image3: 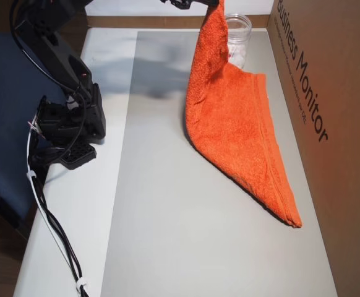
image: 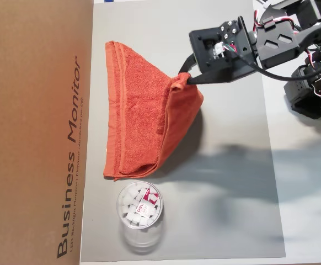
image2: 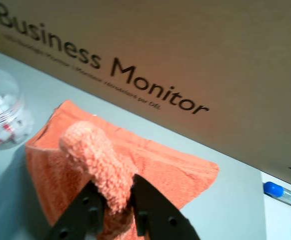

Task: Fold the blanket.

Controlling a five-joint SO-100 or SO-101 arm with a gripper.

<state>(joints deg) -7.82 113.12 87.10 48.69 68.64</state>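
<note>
The blanket [image: 135, 110] is an orange-red terry towel on the grey mat [image: 232, 221], next to the cardboard box. My gripper [image: 184, 79] is shut on one of its corners and holds it up, so the cloth rises like a tent from the part still lying flat. In the wrist view the black fingers [image2: 83, 207] pinch a rolled tuft of the blanket [image2: 155, 170]. In the other overhead view the blanket [image3: 242, 124] hangs from the gripper [image3: 212, 4] at the top edge, where the gripper is mostly cut off.
A brown "Business Monitor" cardboard box [image: 33, 132] borders the mat along the blanket's flat edge. A clear plastic jar [image: 140, 212] with white pieces inside stands just off one end of the blanket. The arm's base [image3: 68, 117] sits beside the mat. A blue-capped tube [image2: 280, 192] lies by the box.
</note>
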